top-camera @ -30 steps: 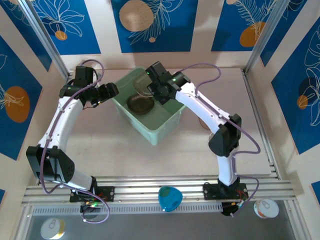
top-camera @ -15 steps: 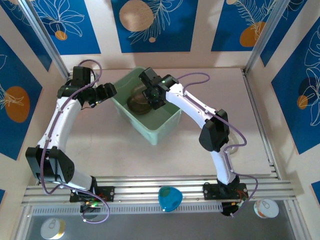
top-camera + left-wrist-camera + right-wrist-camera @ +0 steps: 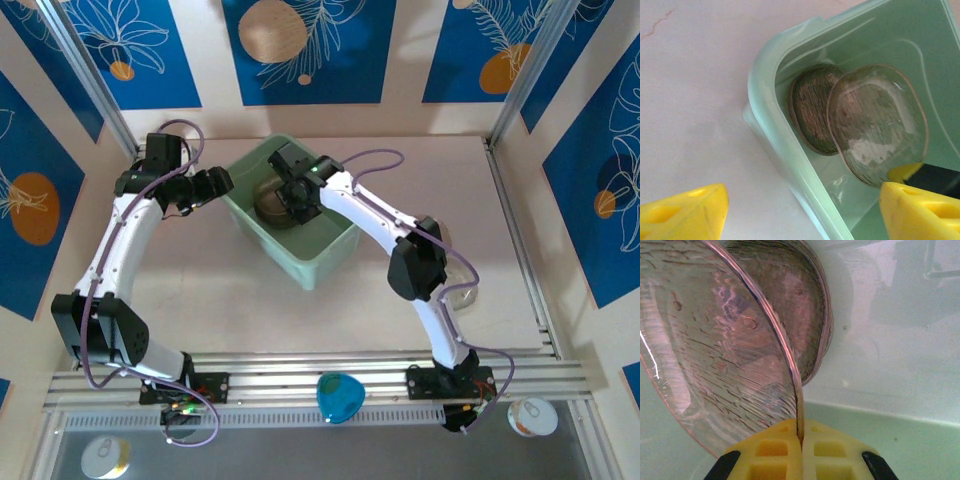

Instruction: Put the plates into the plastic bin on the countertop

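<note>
– Since a second ago my right claw [image 3: 290, 194] has slid toward the lower left inside the mint-green bin [image 3: 336, 256], and my elbow has swung leftward after it. My left arm has kept its place.

– What is the right claw doing?

– Its yellow fingers [image 3: 772, 450] are pressed together on the rim of a clear plate [image 3: 715, 355], pinching it at the bottom centre of the right wrist view. That plate stands tilted on edge, just in front of the brownish plates [image 3: 807, 300]; whether it touches them I cannot tell.

– And the left?

– My left claw [image 3: 800, 215] is spread wide, tips in the two lower corners of its wrist view, gripping nothing. It hangs over the bin's corner and the countertop [image 3: 690, 75].

– Where does the bin sit?

– Upper centre of the top view, askew on the countertop. The brownish plates lie in its upper-left part, with the clear plate over them.
</note>
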Tool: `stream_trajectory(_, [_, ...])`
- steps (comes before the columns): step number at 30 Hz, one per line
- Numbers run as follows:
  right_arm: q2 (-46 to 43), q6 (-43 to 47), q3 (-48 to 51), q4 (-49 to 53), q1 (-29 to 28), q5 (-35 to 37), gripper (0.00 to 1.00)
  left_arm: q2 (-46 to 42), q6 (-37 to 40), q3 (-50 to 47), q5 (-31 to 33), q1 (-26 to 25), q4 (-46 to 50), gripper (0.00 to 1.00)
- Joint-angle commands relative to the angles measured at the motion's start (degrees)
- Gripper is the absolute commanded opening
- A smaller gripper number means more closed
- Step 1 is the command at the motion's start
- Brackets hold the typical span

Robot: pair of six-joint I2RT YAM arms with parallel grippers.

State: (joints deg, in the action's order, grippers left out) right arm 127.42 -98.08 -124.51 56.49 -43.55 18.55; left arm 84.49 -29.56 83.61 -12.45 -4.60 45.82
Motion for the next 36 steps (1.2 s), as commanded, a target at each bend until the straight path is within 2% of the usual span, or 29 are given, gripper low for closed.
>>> stream_trajectory(1, [2.08, -1.17, -1.21, 0.08, 0.22, -1.08, 0.00, 0.76, 1.08, 0.15, -0.51, 0.82, 2.03, 0.79])
stream_trajectory(7, [4.81, -1.54, -1.15, -1.15, 0.81, -0.74, 0.00, 1.67, 1.00, 0.47, 0.05, 0.82, 2.85, 0.79])
stream_trajectory(14, [7.64, -0.79, -2.51, -1.49, 1.27, 2.89, 0.00, 3.61, 1.11, 1.64, 0.67, 0.82, 4.36, 0.79])
stream_trajectory(16, [8.35, -0.41, -3.08, -1.34, 1.60, 3.45, 0.08, 4.19, 1.00, 1.64, 0.67, 0.82, 4.61, 0.79])
stream_trajectory(22, [8.39, 1.29, -4.59, -0.92, 1.94, 5.73, 0.55, 4.98, 0.56, 1.84, 0.97, 0.82, 5.28, 0.79])
stream_trajectory(25, [7.53, 2.92, -5.16, -1.12, 1.65, 6.94, 0.70, 4.81, 0.55, 1.73, 1.28, 0.82, 5.68, 0.79])
stream_trajectory(29, [5.34, 6.15, -5.60, -2.74, 1.19, 8.63, 0.80, 4.56, 0.33, 1.90, 1.70, 0.82, 5.92, 0.79])
stream_trajectory(36, [3.30, 14.66, -7.16, -2.97, 0.88, 10.83, 0.88, 4.46, 0.05, 2.56, 1.81, 0.82, 5.86, 0.79])
